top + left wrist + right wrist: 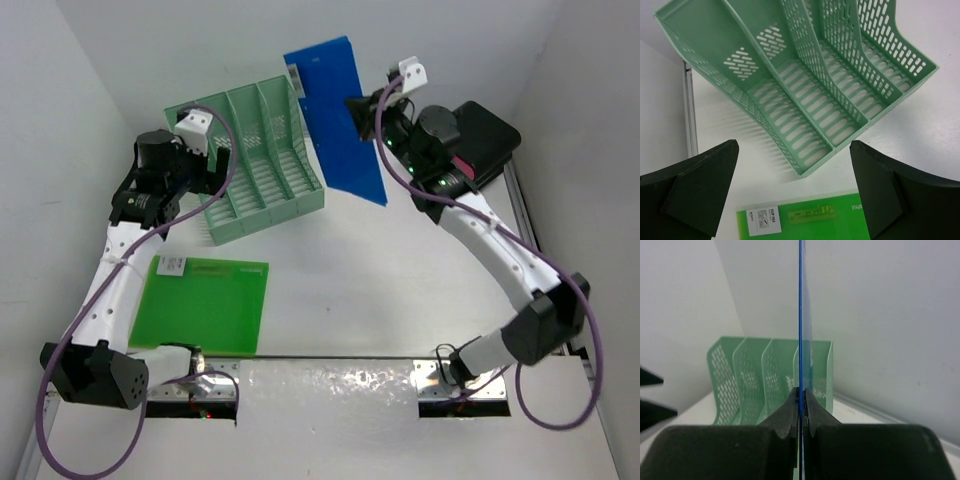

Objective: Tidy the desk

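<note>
Top external view: the desk [400, 290] fills the frame's centre. Right gripper [358, 110], upper centre, is clamped on an upright blue folder [338, 115]. Left gripper [794, 150], upper left, stands wide, facing the mint-green rack [262, 160].

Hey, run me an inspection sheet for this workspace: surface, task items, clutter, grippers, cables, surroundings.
Surface: white desk, metal rails at its edges.
Job's things: mint file rack far left, visible slots empty; green folder flat, near left; blue folder lifted on edge by the rack's right end; black-and-pink drawer box far right.
Clutter: nothing seen.
Grippers: left gripper open near the rack, holding nothing; right gripper shut on the blue folder.
Cables: purple cables run along both arms.
Surroundings: white walls.
</note>
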Motion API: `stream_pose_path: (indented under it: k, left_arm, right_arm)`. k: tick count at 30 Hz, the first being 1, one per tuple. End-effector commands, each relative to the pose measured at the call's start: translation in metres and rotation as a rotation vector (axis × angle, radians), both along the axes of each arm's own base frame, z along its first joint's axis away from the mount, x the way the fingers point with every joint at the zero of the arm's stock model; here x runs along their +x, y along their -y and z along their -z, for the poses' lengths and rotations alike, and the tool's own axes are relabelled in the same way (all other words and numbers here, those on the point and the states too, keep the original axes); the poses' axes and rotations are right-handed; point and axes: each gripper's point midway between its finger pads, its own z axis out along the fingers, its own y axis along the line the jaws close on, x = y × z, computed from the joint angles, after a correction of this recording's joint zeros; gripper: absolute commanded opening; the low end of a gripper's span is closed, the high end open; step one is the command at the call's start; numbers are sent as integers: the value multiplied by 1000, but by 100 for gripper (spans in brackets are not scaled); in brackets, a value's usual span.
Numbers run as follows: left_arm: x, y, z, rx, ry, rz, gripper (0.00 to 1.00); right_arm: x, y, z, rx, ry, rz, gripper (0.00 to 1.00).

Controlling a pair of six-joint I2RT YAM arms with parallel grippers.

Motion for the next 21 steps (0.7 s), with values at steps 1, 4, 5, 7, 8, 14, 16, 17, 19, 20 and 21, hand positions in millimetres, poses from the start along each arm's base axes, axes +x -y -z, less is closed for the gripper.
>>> stream_pose_path:
  k: [1, 4, 5, 7, 8, 14, 16, 17, 19, 20, 21]
  left_arm:
    - [9, -5, -8, -15, 53, -7, 93]
    - [11, -11, -2, -11, 47, -20, 93]
    - [11, -13, -1, -8, 43, -24, 93]
    - [12, -21, 4, -4, 33, -36, 93]
    - [12, -24, 4, -4, 30, -38, 93]
    - [15, -54, 18, 26, 4, -93, 93]
    - [15, -54, 24, 35, -10, -86, 93]
    - [16, -55, 27, 39, -16, -84, 93]
    - [18, -56, 32, 48, -27, -86, 93]
    - [20, -58, 33, 52, -25, -93, 93]
    - [22, -59, 35, 54, -30, -93, 93]
  right_arm:
    - [21, -8, -59, 162, 143, 23, 0]
    - [47, -20, -59, 195, 150, 42, 0]
    - [52, -23, -62, 206, 165, 39, 0]
    - [74, -33, -56, 238, 156, 49, 0]
    - [80, -38, -55, 249, 154, 43, 0]
    - [121, -75, -58, 250, 208, 75, 0]
    - [131, -84, -46, 249, 215, 87, 0]
    - [133, -84, -44, 243, 229, 100, 0]
    - [132, -90, -41, 243, 263, 114, 0]
    - [136, -92, -27, 214, 268, 138, 0]
    - [133, -99, -22, 207, 280, 137, 0]
